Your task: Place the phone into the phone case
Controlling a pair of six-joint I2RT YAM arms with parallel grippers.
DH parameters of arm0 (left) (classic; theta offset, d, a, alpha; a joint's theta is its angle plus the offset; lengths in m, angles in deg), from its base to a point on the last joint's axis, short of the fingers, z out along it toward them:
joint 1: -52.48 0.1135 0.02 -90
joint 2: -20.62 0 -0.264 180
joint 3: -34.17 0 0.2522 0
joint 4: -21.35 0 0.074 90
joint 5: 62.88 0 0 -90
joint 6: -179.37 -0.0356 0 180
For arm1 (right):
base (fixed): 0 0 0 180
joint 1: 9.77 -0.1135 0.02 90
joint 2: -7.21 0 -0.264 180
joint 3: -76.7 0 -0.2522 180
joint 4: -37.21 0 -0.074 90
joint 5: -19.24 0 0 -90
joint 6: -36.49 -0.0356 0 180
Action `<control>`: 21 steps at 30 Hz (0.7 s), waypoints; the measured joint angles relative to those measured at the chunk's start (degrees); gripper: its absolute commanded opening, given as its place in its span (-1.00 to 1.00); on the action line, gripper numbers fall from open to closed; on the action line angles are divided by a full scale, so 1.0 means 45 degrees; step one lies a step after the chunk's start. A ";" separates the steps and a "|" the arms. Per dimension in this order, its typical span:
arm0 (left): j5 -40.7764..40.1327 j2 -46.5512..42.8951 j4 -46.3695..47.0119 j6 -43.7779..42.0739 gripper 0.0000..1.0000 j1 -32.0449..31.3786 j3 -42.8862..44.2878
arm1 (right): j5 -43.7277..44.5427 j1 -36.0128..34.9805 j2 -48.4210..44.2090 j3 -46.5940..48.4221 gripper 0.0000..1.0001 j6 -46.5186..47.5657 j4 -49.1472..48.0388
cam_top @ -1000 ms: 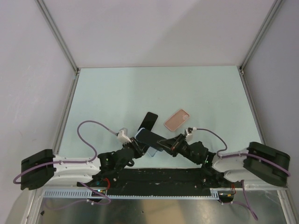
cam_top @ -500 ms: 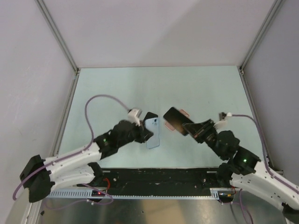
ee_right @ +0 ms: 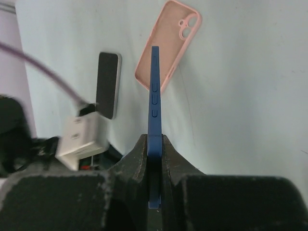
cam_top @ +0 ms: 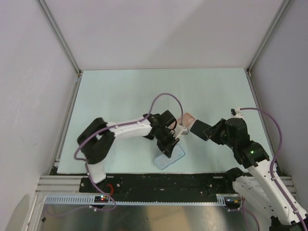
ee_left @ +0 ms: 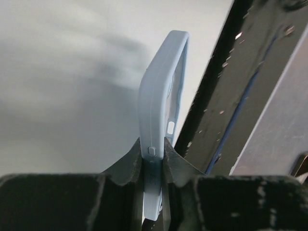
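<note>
R gripper (ee_right: 154, 144) is clamping the phone (ee_right: 154, 86) broad side up just beside the phone case (ee_right: 168, 43), which is lying open-side up mid desk (cam_top: 216, 91), while L gripper (ee_left: 153, 154) is pinching a light-blue shell (ee_left: 161, 91) nr the near edge; approach step imo, next calling for laying phone flat, squared over case.
</note>
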 measured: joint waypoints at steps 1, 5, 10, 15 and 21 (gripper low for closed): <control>-0.0015 0.0520 -0.0311 -0.0248 -0.78 -0.0049 0.0083 | -0.0189 0.0078 0.0015 0.0000 -1.00 0.0155 0.0151; -0.0199 0.1622 -0.1107 -0.0753 -0.42 -0.0097 0.0568 | -0.0651 0.0160 -0.0068 0.0005 -1.00 0.0568 0.0452; -0.1554 0.1666 -0.1579 -0.0835 0.11 -0.0112 0.1005 | -0.0840 0.0160 -0.0092 0.0005 -1.00 0.0743 0.0466; -0.4153 0.1345 -0.1564 0.0073 0.25 -0.0107 0.1093 | -0.0879 0.0155 0.0087 0.0005 -1.00 0.0845 0.0447; -0.8616 -0.1438 -0.0690 0.4333 0.00 -0.0175 -0.0010 | -0.0879 -0.0209 0.0248 -0.0010 -1.00 0.0942 0.0452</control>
